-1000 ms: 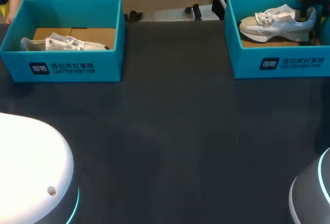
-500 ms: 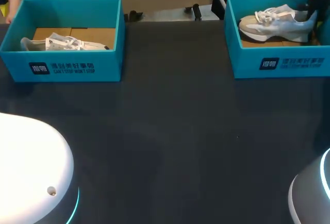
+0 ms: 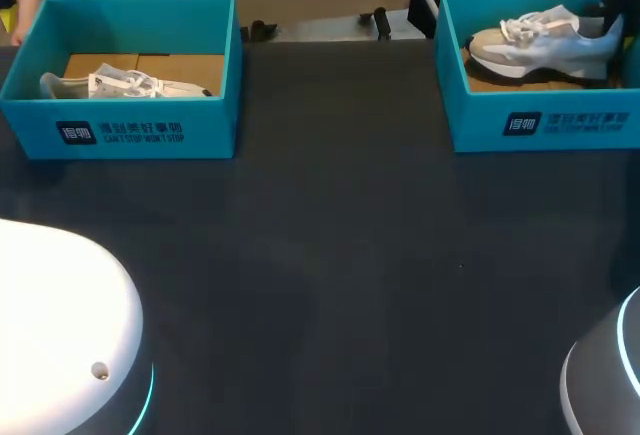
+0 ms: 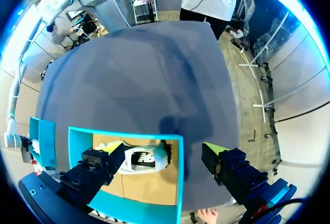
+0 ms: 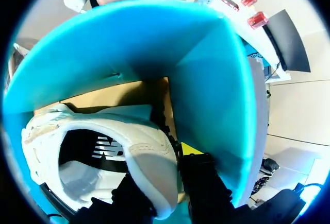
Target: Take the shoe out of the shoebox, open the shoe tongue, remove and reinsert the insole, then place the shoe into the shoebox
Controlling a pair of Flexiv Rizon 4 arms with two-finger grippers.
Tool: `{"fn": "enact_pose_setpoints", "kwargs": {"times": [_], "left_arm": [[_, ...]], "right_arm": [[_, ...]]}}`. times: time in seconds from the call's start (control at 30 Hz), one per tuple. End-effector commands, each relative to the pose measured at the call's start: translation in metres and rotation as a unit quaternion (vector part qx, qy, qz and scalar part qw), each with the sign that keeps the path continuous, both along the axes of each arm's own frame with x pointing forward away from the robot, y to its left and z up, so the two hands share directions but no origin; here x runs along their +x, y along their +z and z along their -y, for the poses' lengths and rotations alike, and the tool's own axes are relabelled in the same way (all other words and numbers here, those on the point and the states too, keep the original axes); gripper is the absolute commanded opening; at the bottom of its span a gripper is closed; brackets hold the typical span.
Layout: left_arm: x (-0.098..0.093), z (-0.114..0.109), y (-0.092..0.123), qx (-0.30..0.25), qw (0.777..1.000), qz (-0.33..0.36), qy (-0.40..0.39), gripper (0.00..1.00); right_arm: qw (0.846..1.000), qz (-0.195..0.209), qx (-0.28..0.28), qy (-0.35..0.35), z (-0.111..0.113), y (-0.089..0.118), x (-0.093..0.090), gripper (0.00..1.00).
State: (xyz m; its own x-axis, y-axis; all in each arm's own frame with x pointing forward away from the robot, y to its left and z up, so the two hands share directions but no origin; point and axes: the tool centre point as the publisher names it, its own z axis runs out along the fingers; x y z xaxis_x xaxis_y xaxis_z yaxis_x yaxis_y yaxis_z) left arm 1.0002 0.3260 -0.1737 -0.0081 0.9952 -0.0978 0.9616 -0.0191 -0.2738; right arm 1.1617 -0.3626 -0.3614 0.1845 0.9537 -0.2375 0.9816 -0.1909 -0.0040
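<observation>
Shoe (image 3: 545,45) in right shoebox (image 3: 540,125), heel pinched by my right tool (image 5: 172,162); my left tool (image 4: 164,159) spread wide, empty, above left shoebox (image 3: 140,130).

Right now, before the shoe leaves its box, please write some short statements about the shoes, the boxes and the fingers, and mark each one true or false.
1. The left shoebox holds the left shoe, and the right shoebox holds the right shoe. True.
2. The right fingers grip the right shoe at its toe. False: they pinch the rim of its heel, one finger inside and one outside.
3. The left fingers stand open above the left shoebox and touch nothing. True.
4. The right shoe lies on the table between the two boxes. False: it is inside the right shoebox.
</observation>
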Motion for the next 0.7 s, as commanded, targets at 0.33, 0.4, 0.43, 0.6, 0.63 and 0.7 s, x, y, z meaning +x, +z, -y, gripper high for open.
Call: {"fn": "enact_pose_setpoints", "kwargs": {"times": [0.33, 0.4, 0.43, 0.6, 0.63, 0.7], "left_arm": [[-0.001, 0.0, 0.0, 0.001, 1.0, 0.001, -0.001, 1.0], [-0.001, 0.0, 0.0, 0.001, 1.0, 0.001, -0.001, 1.0], [-0.001, 0.0, 0.0, 0.001, 1.0, 0.001, -0.001, 1.0], [-0.001, 0.0, 0.0, 0.001, 1.0, 0.001, -0.001, 1.0], [-0.001, 0.0, 0.0, 0.001, 1.0, 0.001, -0.001, 1.0], [-0.001, 0.0, 0.0, 0.001, 1.0, 0.001, -0.001, 1.0]], "right_arm": [[1.0, 0.028, -0.009, 0.0, -0.002, 0.057, -0.007, 0.0], [0.999, 0.034, -0.013, 0.002, -0.001, 0.065, -0.007, 0.0], [0.999, 0.039, -0.014, 0.003, -0.001, 0.07, -0.008, 0.0], [0.998, 0.054, -0.012, 0.005, -0.002, 0.092, -0.012, 0.0], [0.998, 0.058, -0.011, 0.005, -0.003, 0.096, -0.013, 0.0], [0.998, 0.065, -0.009, 0.007, -0.004, 0.104, -0.015, 0.0]]}}
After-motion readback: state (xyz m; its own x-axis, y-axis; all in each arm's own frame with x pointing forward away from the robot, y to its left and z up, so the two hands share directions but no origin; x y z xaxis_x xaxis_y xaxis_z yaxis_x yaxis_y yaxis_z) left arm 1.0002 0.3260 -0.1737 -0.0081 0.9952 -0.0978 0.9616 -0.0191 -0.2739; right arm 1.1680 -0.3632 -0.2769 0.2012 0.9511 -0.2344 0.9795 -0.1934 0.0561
